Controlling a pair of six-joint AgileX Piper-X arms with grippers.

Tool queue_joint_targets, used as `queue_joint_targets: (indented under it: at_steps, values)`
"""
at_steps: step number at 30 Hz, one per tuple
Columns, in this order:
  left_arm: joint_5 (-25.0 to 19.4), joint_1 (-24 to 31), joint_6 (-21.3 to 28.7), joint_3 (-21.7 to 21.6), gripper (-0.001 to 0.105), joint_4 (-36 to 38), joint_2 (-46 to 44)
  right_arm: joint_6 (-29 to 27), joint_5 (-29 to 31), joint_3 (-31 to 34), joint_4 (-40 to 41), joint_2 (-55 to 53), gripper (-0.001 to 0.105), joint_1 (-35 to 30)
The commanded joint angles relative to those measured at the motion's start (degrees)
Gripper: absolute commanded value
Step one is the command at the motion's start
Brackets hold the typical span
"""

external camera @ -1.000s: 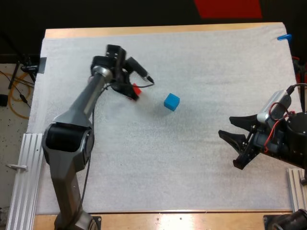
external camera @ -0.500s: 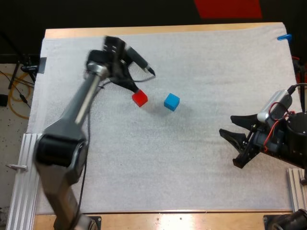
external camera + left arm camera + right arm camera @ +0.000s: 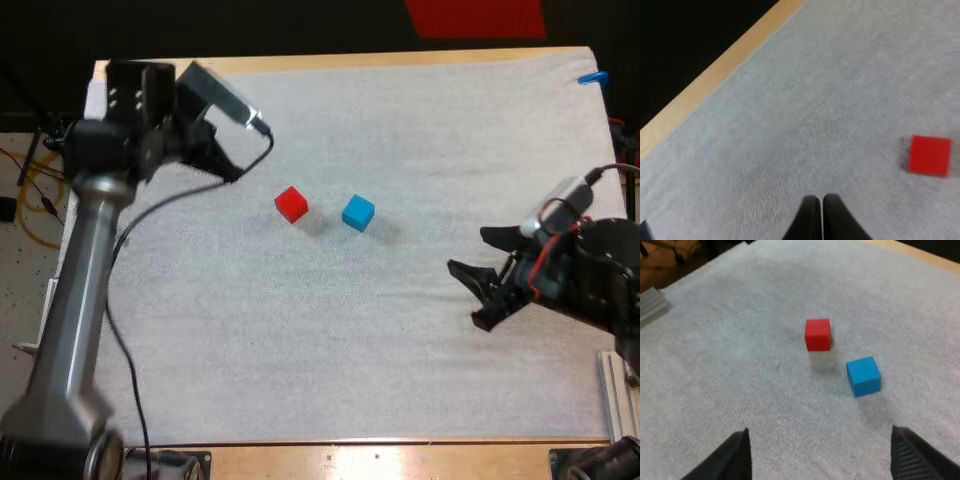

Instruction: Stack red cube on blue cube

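left gripper (image 3: 820, 201) hovering over the white mat (image 3: 300, 340), fingers touching together, empty | right gripper (image 3: 820, 431) fingers standing apart, empty | red cube (image 3: 292, 204) sitting on the mat beside blue cube (image 3: 358, 212), not touching

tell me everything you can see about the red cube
The red cube is a plain block of even bright red, with flat faces and sharp edges. It sits flat on the white mat, turned slightly askew to the mat's edges. The blue cube stands close beside it with a gap between them. Only the mat touches it.
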Motion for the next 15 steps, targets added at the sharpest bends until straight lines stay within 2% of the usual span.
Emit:
queue_joint_targets:
  at_steps: [1, 6, 9, 15]
  values:
    - [0.4, -0.1, -0.4, 2.2, 0.000, 0.8, -3.9, -0.1, -0.2, -0.5, -2.2, 1.4, 0.058, 0.1]
    - [0.9, -0.1, -0.4, 8.9, 0.000, 1.1, -14.2, -0.8, -0.2, -2.6, -3.7, 5.8, 0.058, 0.1]
    - [3.7, -0.1, -1.0, 12.6, 0.000, 2.5, -20.6, -2.9, -0.2, -4.1, -3.9, 8.6, 0.058, 0.2]
    - [6.0, -0.1, -4.9, 19.8, 0.000, 4.3, -31.7, -4.7, -0.6, -6.3, -7.1, 14.2, 0.058, 0.9]
